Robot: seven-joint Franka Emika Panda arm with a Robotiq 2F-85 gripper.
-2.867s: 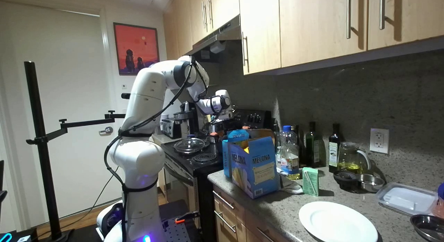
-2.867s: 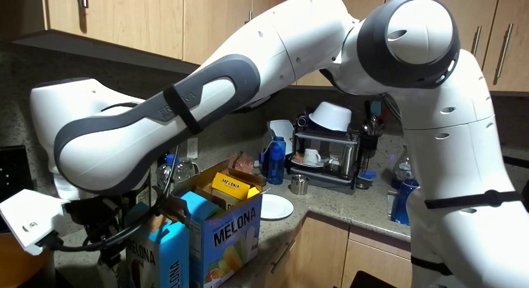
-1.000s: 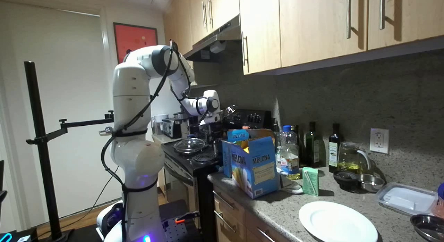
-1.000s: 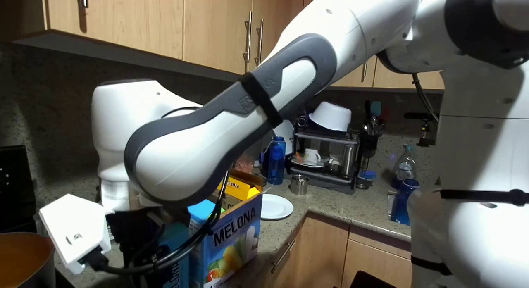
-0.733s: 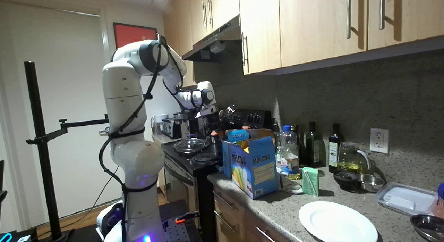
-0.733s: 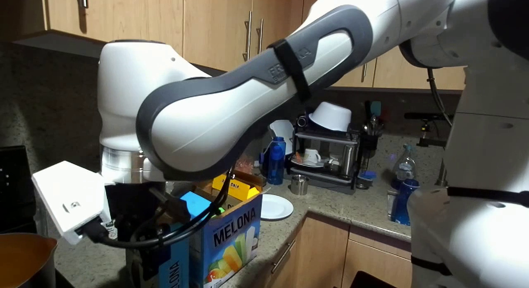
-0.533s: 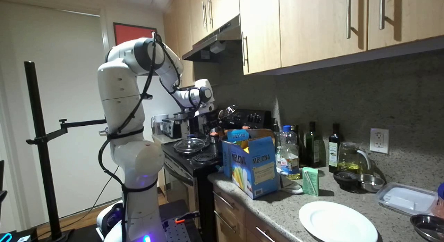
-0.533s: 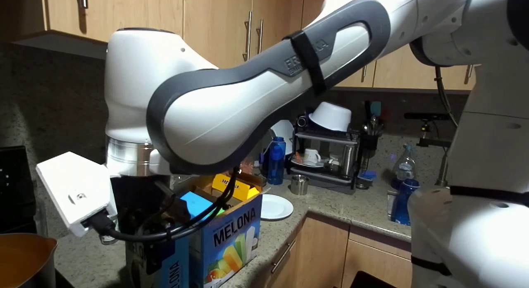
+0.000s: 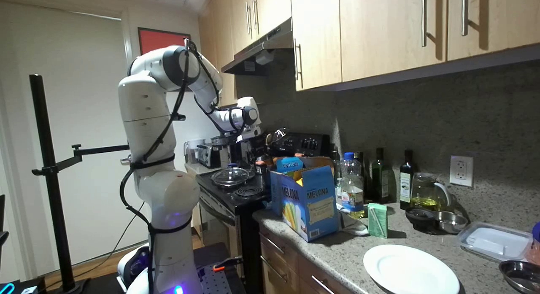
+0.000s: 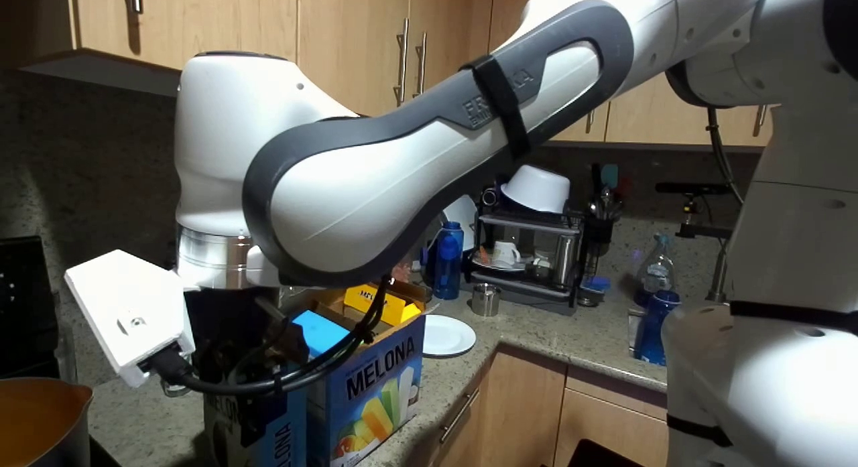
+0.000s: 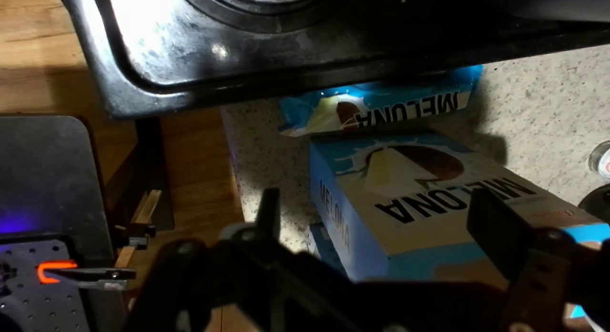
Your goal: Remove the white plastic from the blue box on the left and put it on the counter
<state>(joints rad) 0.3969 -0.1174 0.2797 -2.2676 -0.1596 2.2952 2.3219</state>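
In the wrist view the blue box on the left [image 11: 419,198] has a pale MELONA face; it stands beside a larger box in an exterior view, blue side showing [image 10: 285,433]. A shiny blue-and-white MELONA wrapper [image 11: 395,105] lies on the counter [image 11: 548,98] between that box and the stove. Whether this wrapper is the white plastic, I cannot tell. My gripper [image 11: 377,215] is spread wide, nothing gripped. One finger [image 11: 269,208] shows against the counter, the opposite finger [image 11: 493,222] against the box face. The box's inside is hidden.
Black stove edge [image 11: 286,79] borders the counter. An orange-lined pot [image 10: 40,413] is near my wrist. The second MELONA box [image 9: 314,201] stands alongside, with a yellow carton [image 10: 382,303] inside. A white plate [image 9: 411,268], bottles [image 9: 352,184] and a green carton [image 9: 377,220] sit farther along.
Over about three seconds the arm has swung up and back, bringing the wrist over the left box in an exterior view. In the last half second it has barely moved.
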